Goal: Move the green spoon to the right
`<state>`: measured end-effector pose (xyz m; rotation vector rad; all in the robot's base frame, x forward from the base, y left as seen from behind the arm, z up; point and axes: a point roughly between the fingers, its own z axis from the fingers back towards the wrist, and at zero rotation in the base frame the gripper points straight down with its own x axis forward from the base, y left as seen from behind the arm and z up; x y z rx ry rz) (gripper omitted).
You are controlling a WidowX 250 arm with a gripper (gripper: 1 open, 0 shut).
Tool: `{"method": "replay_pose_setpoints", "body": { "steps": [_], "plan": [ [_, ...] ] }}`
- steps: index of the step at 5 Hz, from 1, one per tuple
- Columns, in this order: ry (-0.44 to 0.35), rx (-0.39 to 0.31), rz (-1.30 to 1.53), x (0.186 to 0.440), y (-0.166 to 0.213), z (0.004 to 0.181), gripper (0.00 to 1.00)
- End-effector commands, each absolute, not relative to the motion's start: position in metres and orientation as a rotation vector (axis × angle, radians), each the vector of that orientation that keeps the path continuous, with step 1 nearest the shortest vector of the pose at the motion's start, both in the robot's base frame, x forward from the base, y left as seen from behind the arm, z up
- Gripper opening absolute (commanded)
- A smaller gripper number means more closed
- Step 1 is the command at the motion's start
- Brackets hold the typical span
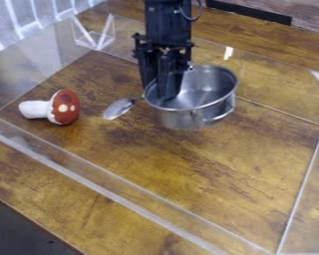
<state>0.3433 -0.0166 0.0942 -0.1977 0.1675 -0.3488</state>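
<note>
The green spoon [121,107] lies tilted, its silver bowl low near the wooden table and its pale handle rising to the right into the fingers. My gripper [159,87] hangs straight down from the dark arm and is shut on the handle's upper end, which the fingers hide. The fingertips sit right at the left rim of the steel two-handled pot [197,97]; I cannot tell whether one of them touches the pot.
A red-and-white mushroom toy [52,108] lies at the left. Clear plastic walls [149,204] fence the wooden table at the front, left and right. Bare wood stretches in front of and to the right of the pot.
</note>
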Motion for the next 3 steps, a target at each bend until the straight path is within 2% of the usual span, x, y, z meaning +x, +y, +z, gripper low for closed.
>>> {"method": "replay_pose_setpoints", "body": {
  "steps": [1, 2, 3],
  "plan": [
    [0.078, -0.178, -0.369, 0.341, -0.019, 0.113, 0.00],
    [0.081, -0.181, -0.362, 0.337, -0.017, 0.102, 0.00],
    [0.075, -0.190, -0.322, 0.341, -0.015, 0.100, 0.00]
  ]
}}
